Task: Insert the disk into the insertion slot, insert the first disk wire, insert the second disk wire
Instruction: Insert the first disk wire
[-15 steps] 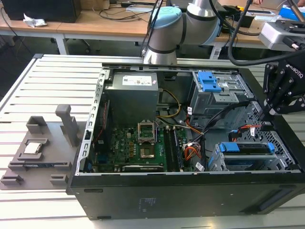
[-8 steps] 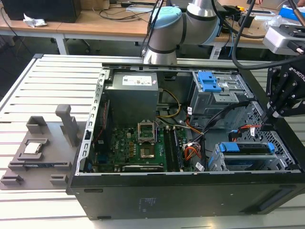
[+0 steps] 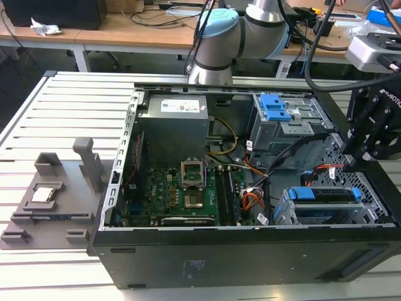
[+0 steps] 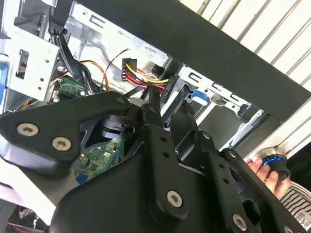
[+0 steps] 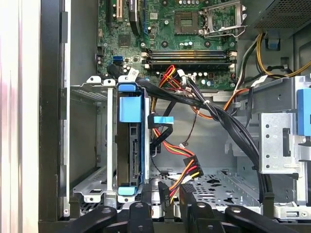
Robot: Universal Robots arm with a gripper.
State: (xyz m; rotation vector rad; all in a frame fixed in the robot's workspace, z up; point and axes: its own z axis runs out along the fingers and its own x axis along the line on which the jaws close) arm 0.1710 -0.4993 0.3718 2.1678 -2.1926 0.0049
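The disk [image 3: 326, 202], silver in its bright blue carrier, sits inside the insertion slot [image 3: 283, 212] at the case's lower corner on the exterior view's right. In the first wrist view the disk [image 5: 131, 145] stands edge-on in the perforated silver slot [image 5: 90, 187]. My gripper [image 3: 360, 150] hangs over the case edge just beyond the disk. Its two black fingers [image 5: 163, 194] stand close together, partly open at the black connector of a red-and-yellow disk wire [image 5: 187, 167]. In the second wrist view that disk wire [image 4: 146, 76] runs into my gripper [image 4: 167, 99].
A taller grey cage with a blue latch [image 3: 276, 106] stands behind the slot. Thick black cable bundles [image 5: 228, 126] cross the case floor beside the motherboard [image 3: 188, 194]. A grey fixture [image 3: 56, 194] lies on the slatted table. A person's hand [image 4: 265, 167] rests outside the case.
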